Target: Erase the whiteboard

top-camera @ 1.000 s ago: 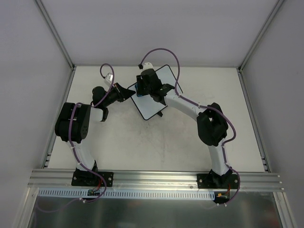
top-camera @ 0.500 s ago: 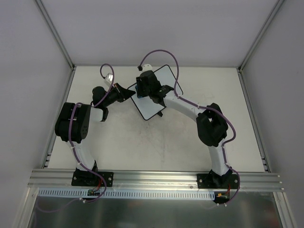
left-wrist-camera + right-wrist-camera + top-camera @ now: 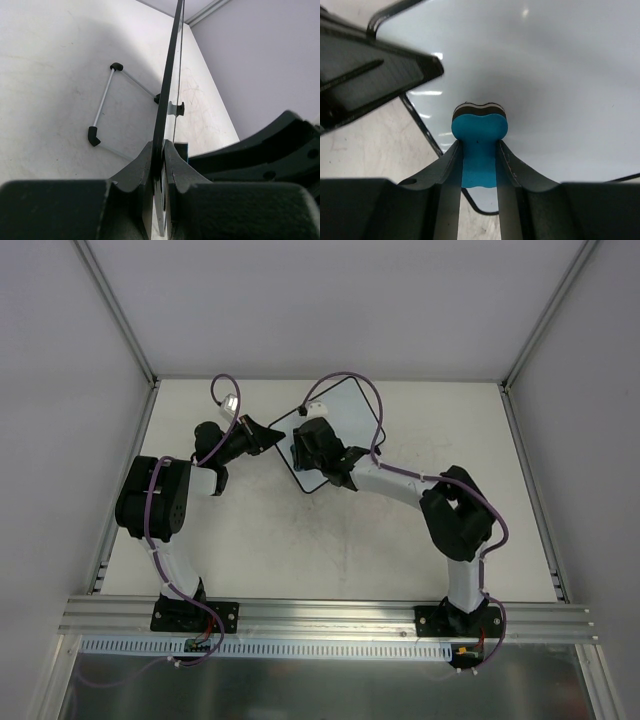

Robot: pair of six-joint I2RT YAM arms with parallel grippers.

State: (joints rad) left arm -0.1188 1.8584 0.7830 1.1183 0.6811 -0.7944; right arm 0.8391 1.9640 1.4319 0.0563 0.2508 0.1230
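The whiteboard stands tilted at the back middle of the table, and its white face looks clean in the right wrist view. My left gripper is shut on the board's left edge; the left wrist view shows the thin black frame edge-on between my jaws. My right gripper is shut on the blue bone-shaped eraser, whose dark felt end presses on the board's face near its lower left edge. The board's wire stand with two black feet rests on the table behind it.
The white table is walled by grey panels at the back and sides. An aluminium rail with both arm bases runs along the near edge. The left gripper's black body shows close to the eraser in the right wrist view.
My right gripper has slid the eraser down the board toward its near left edge, and the right elbow has swung right. The left gripper and the board have stayed put.
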